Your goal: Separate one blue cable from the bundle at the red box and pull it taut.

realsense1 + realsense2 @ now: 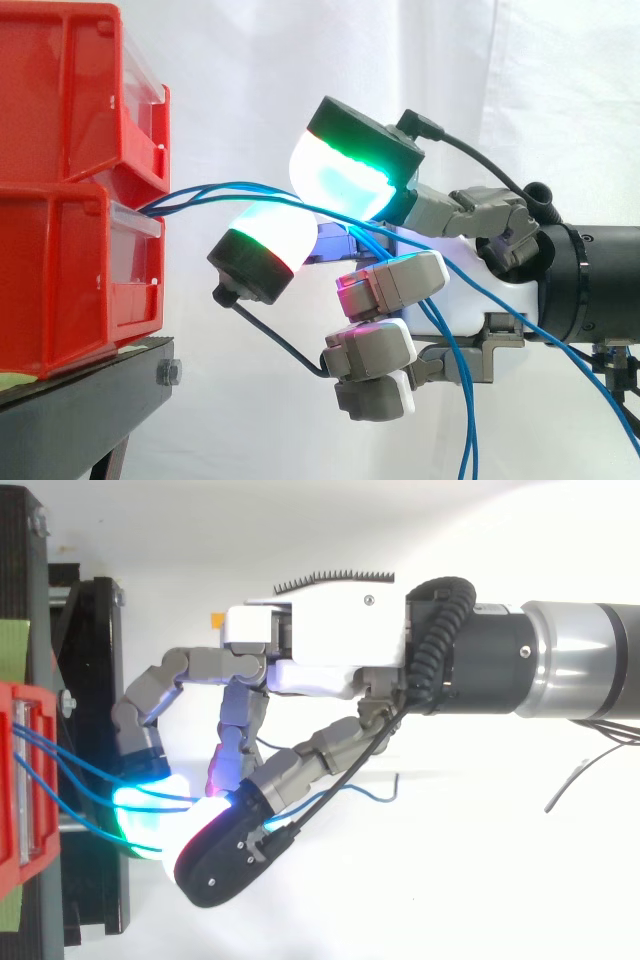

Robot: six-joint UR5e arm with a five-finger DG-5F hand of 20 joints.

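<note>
Two stacked red bins [60, 280] stand at the left on a black stand [80, 400]. Several thin blue cables [200, 192] come out between the bins and run right. My hand [500, 290] reaches in from the right with its fingers curled. A green-glowing pad [340, 175] sits above the cables and a white pad [270, 235] below, and they pinch several blue cables between them just right of the bins. From above, the cables [70, 765] leave the red bin [20, 780] and run into the glowing pads under the hand [330, 640]. The other fingers curl below, holding nothing.
Behind the pinch the blue cables [465, 420] sag and hang down past the wrist. A loose cable end [385, 795] lies near the hand. A white curtain [560, 90] closes the background. The stand's frame [95, 680] lies just left of the fingers.
</note>
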